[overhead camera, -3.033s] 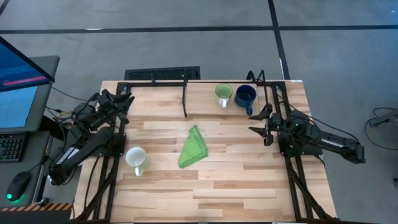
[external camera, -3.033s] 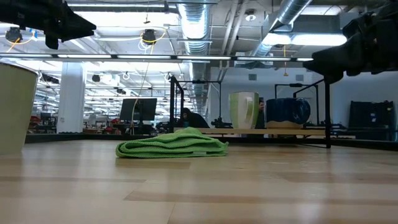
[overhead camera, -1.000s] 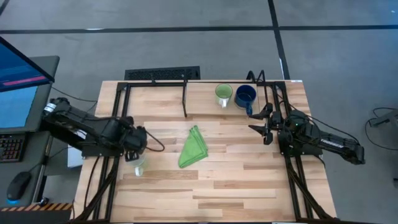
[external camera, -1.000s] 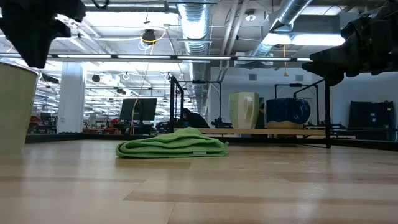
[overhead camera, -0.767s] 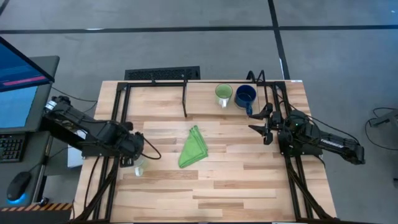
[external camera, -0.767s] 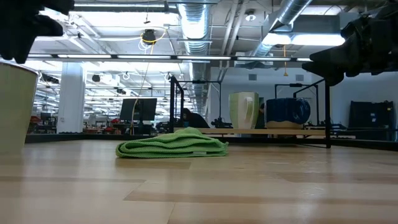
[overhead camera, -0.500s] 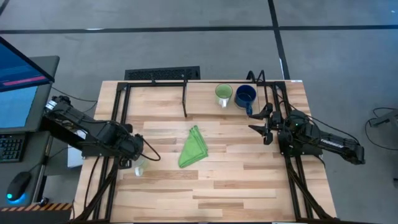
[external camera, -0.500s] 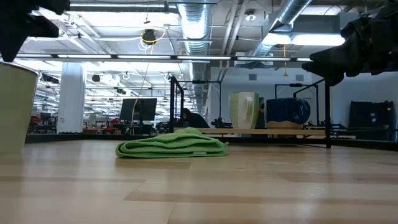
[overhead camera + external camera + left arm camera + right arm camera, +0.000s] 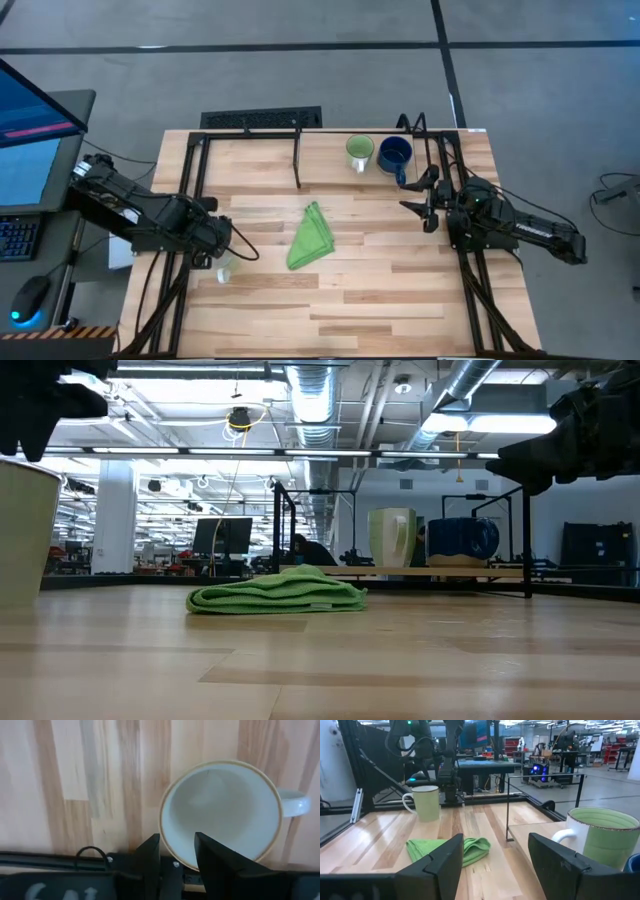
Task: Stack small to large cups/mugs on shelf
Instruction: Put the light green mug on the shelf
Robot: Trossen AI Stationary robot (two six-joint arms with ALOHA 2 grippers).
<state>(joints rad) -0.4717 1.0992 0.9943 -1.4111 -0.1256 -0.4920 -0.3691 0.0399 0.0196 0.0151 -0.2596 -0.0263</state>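
Item 1, near left of the surface point(image 9: 400, 300): white mug point(image 9: 220, 810), upright, handle to one side, empty, glazed with a thin tan rim.

Your left gripper point(image 9: 177, 845) had swung in from the far-left corner over the last few seconds and stood just over this mug. Its fingers were partly spread, one inside the rim and one outside, not yet pinching. You had your pick lined up; closing was likely next.

Item 2, centre: folded green cloth point(image 9: 312, 237), lying flat, apart from all the mugs.

Item 3, right side: your right gripper point(image 9: 425, 200), fingers spread wide, holding nothing, unmoved and waiting.

Item 4, far edge: shelf point(image 9: 260, 160), carrying the green mug point(image 9: 359, 150) and the blue mug point(image 9: 395, 153) just beside each other, both upright and unstacked. No stacking had been done.
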